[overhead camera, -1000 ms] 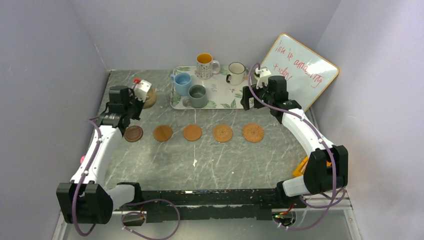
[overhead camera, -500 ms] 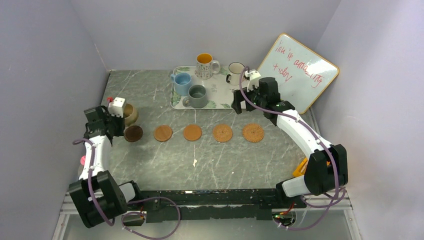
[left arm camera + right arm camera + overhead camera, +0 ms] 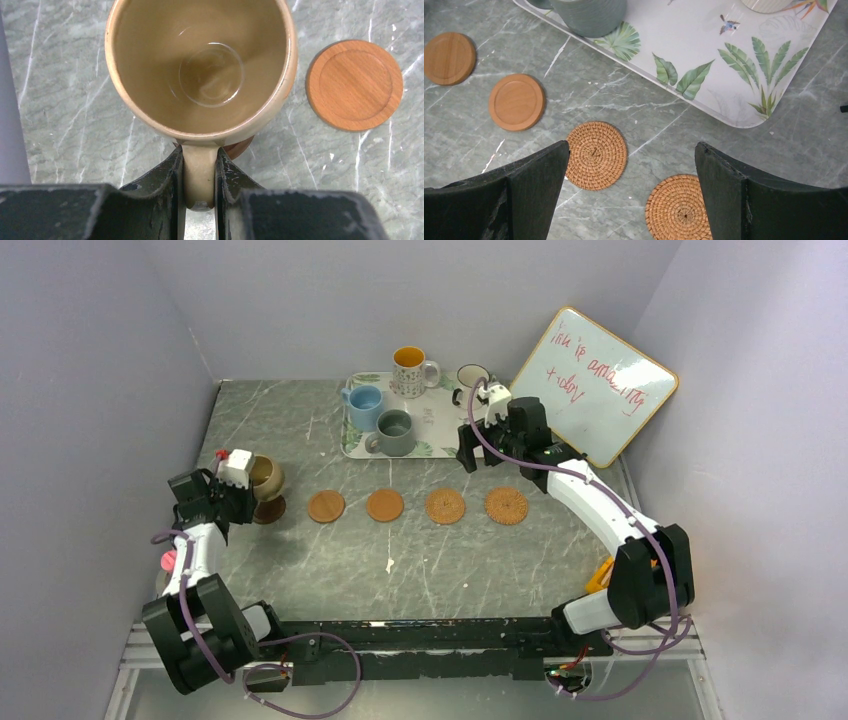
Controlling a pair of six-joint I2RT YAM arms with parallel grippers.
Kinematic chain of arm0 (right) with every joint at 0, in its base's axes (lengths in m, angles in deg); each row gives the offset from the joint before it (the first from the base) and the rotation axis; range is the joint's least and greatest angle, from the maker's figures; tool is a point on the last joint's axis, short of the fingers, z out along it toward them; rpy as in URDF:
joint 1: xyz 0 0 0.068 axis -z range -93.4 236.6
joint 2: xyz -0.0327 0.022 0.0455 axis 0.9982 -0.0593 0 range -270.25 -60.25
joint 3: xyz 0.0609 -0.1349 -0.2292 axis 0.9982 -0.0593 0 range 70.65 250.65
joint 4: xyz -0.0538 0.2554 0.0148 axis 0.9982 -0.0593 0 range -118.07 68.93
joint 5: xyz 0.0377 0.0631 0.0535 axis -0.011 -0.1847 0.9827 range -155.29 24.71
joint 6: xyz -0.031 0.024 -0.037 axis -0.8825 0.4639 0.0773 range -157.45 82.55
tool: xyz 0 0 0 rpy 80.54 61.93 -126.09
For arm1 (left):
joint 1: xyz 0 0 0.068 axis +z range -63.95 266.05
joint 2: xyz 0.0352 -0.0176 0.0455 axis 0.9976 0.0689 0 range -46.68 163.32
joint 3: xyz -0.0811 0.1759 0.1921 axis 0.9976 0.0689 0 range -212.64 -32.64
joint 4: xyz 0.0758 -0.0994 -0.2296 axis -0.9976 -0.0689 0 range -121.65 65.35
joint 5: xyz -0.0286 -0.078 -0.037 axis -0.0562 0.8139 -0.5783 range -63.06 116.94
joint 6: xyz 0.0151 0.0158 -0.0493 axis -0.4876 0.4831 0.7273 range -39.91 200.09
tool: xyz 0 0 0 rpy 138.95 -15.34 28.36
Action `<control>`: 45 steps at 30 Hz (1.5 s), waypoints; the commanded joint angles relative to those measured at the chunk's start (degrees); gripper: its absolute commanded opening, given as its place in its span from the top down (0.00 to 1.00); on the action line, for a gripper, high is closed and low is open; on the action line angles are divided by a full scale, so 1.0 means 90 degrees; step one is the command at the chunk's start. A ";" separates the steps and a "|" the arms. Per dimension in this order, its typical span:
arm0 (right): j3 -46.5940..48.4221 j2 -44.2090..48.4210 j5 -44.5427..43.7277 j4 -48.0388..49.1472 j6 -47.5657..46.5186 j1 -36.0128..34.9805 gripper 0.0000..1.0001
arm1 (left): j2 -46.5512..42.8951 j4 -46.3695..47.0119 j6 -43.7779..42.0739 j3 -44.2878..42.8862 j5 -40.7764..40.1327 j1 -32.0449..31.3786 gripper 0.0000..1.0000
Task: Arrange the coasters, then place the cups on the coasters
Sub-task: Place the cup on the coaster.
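We see a bench [image 3: 450,560] topped in grey-green marble with pale veins, closed in by plain lavender walls [image 3: 400,300] at the back and both sides. A wood-framed whiteboard [image 3: 600,380] with red writing leans in the far right corner. The light is soft and even.

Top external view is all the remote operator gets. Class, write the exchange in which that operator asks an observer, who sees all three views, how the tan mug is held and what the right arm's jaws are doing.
Operator: How does the left arm hold the tan mug?
Observer: The left gripper has its jaws shut on the handle of the tan mug, one jaw on each side.
Operator: Is a coaster under it?
Observer: A sliver of the dark coaster peeks out below the mug, beside the handle.
Operator: And the right arm?
Observer: The right gripper has its jaws wide apart with nothing held, above a woven coaster.
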State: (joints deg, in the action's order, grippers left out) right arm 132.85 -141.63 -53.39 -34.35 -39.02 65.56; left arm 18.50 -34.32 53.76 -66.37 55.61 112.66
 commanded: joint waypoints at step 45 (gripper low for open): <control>0.0159 -0.0082 -0.0272 0.0144 -0.0263 -0.0211 0.01 | -0.0200 0.0963 -0.0776 0.0617 0.0722 0.0535 0.95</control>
State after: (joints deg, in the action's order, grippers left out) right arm 132.85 -142.55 -54.90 -34.55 -40.52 63.93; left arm 17.39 -32.58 47.68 -60.01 57.73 117.01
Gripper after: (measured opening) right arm 0.990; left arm 0.243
